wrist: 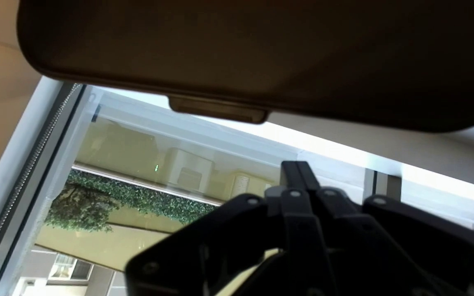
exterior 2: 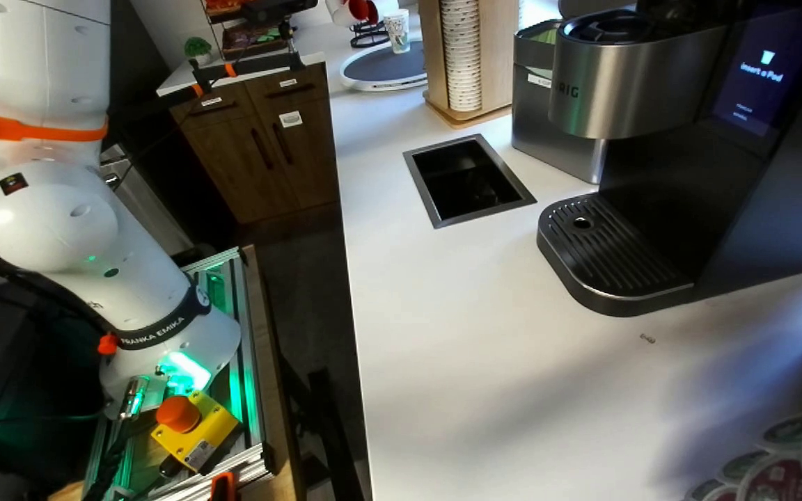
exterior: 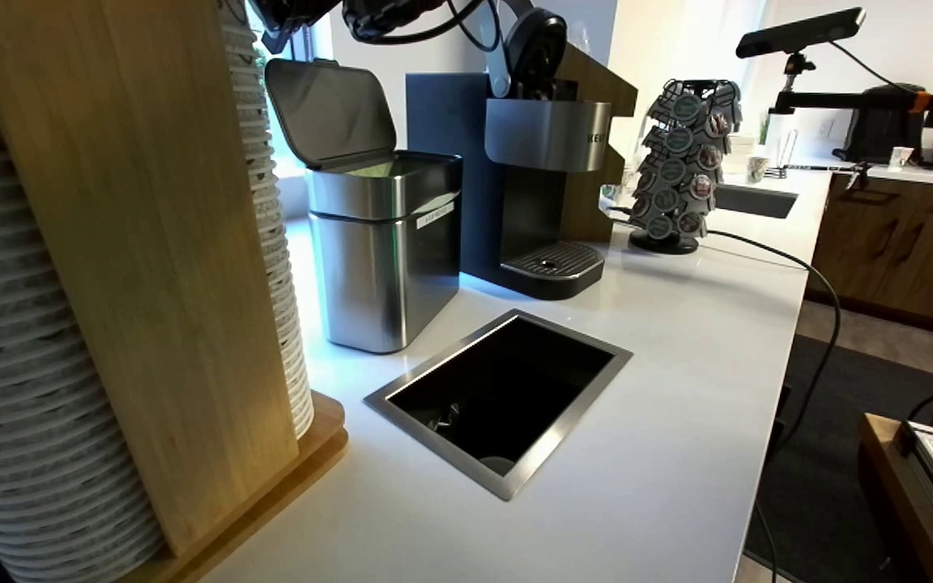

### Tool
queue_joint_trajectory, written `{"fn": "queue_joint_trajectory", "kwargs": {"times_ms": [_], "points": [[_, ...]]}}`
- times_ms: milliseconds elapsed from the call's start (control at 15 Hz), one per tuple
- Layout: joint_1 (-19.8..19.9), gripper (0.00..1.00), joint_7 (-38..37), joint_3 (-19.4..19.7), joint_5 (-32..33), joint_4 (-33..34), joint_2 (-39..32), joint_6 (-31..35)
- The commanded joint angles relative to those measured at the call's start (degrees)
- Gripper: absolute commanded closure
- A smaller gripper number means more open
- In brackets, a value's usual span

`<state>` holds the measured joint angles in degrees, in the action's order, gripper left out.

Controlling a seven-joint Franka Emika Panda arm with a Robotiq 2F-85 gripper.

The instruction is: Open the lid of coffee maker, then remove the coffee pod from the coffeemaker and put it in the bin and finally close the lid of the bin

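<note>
The bin (exterior: 389,267) stood on the counter (exterior: 661,421), the coffee maker (exterior: 491,190) just beside it in both exterior views. The wrist view alone showed the gripper (wrist: 296,164) plainly: its fingertips met, as narrow as could be, and the raised lid of the bin (wrist: 257,53) was apart from them in that picture, with a window (wrist: 220,152) seen between. In an exterior view the whole lid leaned back from the bin's rim, and the coffee maker's lid (exterior: 537,47) was tipped up too. Only in an exterior view could the screen (exterior 2: 752,76) be read, "Insert a Pod"; whether the dark well (exterior 2: 610,29) near it held the coffee pod I could not tell. Counted, there were one bin and one coffee maker; one steel-rimmed opening (exterior: 568,419), near the bin on the robot's side; two stacks of cups (exterior: 37,348) in a wooden stand (exterior: 159,243), on the bin's side away from the coffee maker; one pod rack (exterior: 665,241), farther from the bin than the coffee maker, its pods (exterior: 679,139) too overlapped to count; and, one robot arm, its base well apart from the bin, with one orange button (exterior 2: 178,414) near that base.
</note>
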<state>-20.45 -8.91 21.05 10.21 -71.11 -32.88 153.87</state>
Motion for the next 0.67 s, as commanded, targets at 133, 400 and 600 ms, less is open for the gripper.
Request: {"fn": "queue_joint_trajectory", "kwargs": {"times_ms": [133,400,600], "points": [[5.0,1.0,-1.9,-6.7,3.7,3.6,-1.1,-5.1],[6.3,1.0,-1.7,-8.5,4.9,4.6,-1.0,-8.9],[5.2,1.0,-0.5,-7.1,3.8,4.9,-0.6,-12.3]]}}
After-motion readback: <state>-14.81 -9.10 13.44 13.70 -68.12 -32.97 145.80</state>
